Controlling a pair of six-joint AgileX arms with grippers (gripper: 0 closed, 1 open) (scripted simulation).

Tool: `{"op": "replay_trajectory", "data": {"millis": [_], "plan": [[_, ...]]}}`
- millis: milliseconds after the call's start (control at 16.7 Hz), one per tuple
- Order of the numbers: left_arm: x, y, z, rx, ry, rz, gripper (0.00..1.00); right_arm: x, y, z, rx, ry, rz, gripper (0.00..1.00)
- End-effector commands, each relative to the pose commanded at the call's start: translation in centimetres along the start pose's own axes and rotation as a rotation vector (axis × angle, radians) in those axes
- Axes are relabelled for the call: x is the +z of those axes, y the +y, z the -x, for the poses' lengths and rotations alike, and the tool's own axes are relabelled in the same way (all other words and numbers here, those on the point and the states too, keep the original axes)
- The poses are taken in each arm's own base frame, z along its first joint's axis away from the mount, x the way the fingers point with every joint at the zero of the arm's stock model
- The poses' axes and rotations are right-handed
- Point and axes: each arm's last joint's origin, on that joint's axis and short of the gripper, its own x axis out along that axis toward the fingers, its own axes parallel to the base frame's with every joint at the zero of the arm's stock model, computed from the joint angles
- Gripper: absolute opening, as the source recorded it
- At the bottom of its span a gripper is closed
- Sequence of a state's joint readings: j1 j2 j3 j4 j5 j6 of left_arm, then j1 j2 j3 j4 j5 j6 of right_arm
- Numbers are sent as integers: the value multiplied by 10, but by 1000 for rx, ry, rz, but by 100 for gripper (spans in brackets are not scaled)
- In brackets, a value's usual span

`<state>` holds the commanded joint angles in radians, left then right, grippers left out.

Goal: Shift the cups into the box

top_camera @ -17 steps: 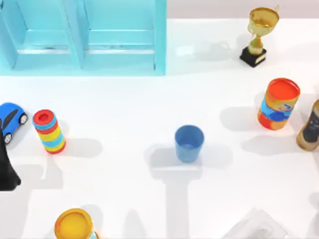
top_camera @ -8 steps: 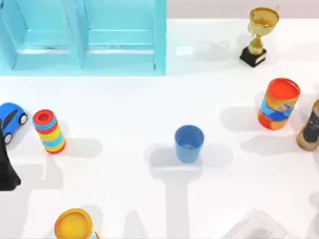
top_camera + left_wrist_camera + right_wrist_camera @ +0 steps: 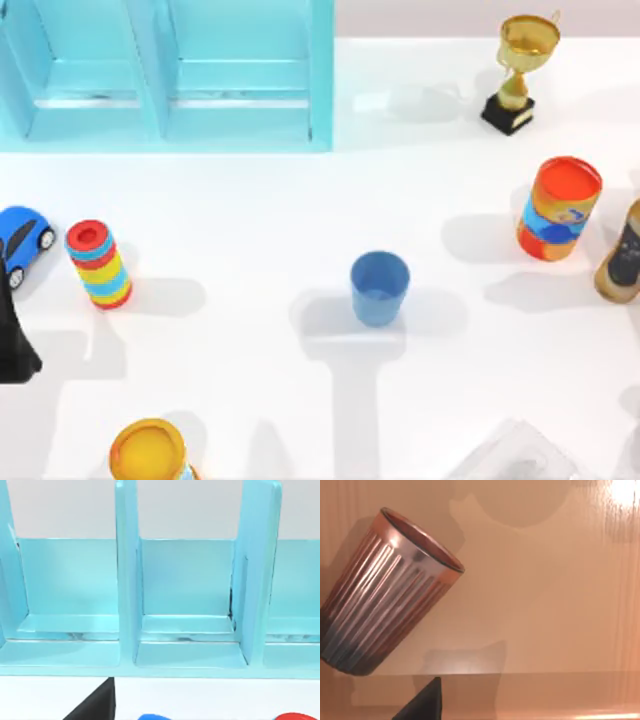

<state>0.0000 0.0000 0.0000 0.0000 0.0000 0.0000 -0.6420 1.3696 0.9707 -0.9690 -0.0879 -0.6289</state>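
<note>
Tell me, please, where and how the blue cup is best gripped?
Probably by the rim, from straight above. The blue cup stands upright and open near the table's middle, with bare table all round, so one finger could go inside and one outside its wall. It tapers downward, so a side grip lower down might slip.

White table (image 3: 250, 220) — blue cup (image 3: 379, 288), trophy (image 3: 520, 72), striped cylinder (image 3: 98, 264), toy car (image 3: 22, 240), cyan box (image 3: 165, 75)

Left arm (image 3: 12, 330) sits at the table's left edge
</note>
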Motion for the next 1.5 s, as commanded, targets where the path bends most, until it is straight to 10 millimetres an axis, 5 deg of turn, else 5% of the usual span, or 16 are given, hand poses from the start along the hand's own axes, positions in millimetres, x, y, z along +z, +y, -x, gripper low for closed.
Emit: {"op": "replay_trajectory", "data": {"millis": [240,720,1140,1500], "plan": [[0,0,0,0,0,0,100,6,-3,16,3,6,5,100],[0,0,0,0,0,0,100,21,-5,96,0,1,0,100],[0,0,0,0,0,0,100,30,0,97,4,-2,1,100],[0,0,0,0,0,0,100,97,51,89,46,1,-8,100]]}}
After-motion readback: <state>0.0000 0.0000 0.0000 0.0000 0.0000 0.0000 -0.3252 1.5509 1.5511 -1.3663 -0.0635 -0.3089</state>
